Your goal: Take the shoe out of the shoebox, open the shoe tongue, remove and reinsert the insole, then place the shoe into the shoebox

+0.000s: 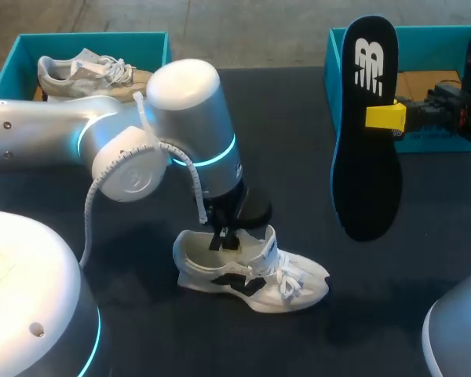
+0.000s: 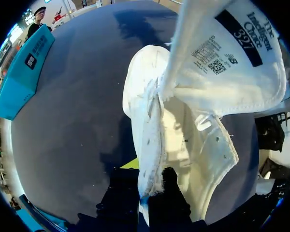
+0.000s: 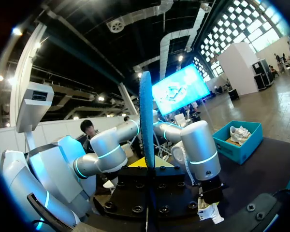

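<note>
The insole (image 1: 367, 133) is pinched upright by the right fingers (image 1: 385, 116), far right of the shoe (image 1: 251, 275), which lies toe-right on the bench (image 1: 298, 157), its far side wall clamped by the left fingers (image 2: 129, 164). Reinsertion likely demands tilting it leftward.

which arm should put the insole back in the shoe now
Right. Its hand grips the insole, held upright clear of the table. The left hand is clamped on the side collar of the shoe, which sits on the table with its opening facing up, so it probably should just steady it.
</note>
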